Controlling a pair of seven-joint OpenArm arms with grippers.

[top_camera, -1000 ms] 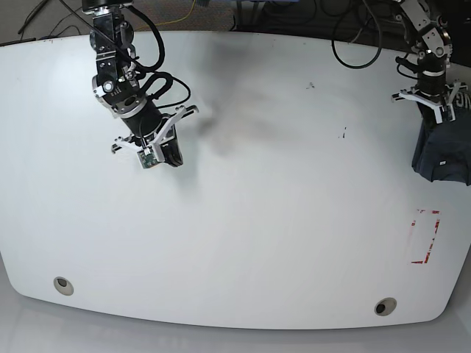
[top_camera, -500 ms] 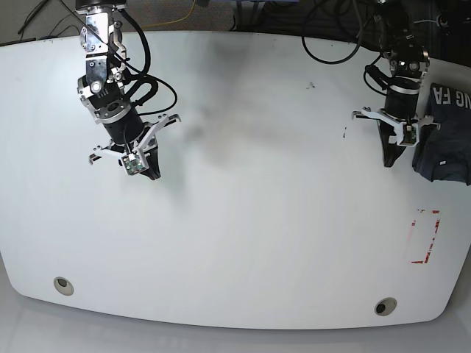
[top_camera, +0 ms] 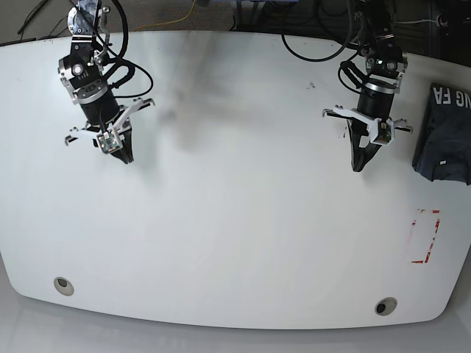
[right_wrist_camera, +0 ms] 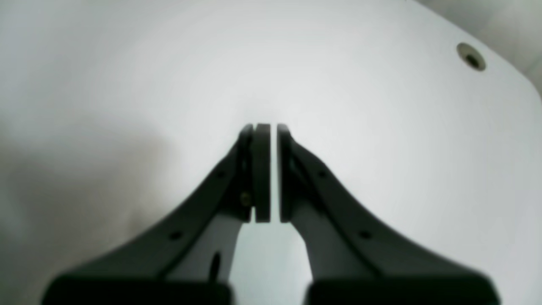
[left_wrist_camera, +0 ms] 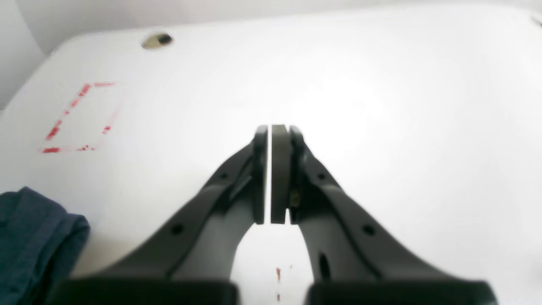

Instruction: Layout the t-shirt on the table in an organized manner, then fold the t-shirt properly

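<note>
The surface is a wide glossy white top with rounded corners. Along its near edge sit two round grommet holes, one at about 7 o'clock and one at about 5 o'clock. Further in on the base view's right, at roughly 4 o'clock, is a small red tape rectangle, its outline patchy and worn. The middle of the surface is bare and bright with glare; a soft grey shadow smears across the far part around 11 o'clock. Beyond the far edge, the room shows only as a dark strip with loose black cables and a yellow wire.

The t-shirt lies folded in a dark navy packet at the edge of the surface at about 2 o'clock, with white letters showing on its far fold. The left gripper hangs above the bare surface near the t-shirt, apart from it, the cloth lying at its 3 o'clock; its jaws are pressed together on nothing. In the left wrist view a corner of the cloth sits low at the gripper's 8 o'clock. The right gripper is well apart from the t-shirt, at about 10 o'clock of the surface, jaws likewise pressed almost together and empty.
</note>
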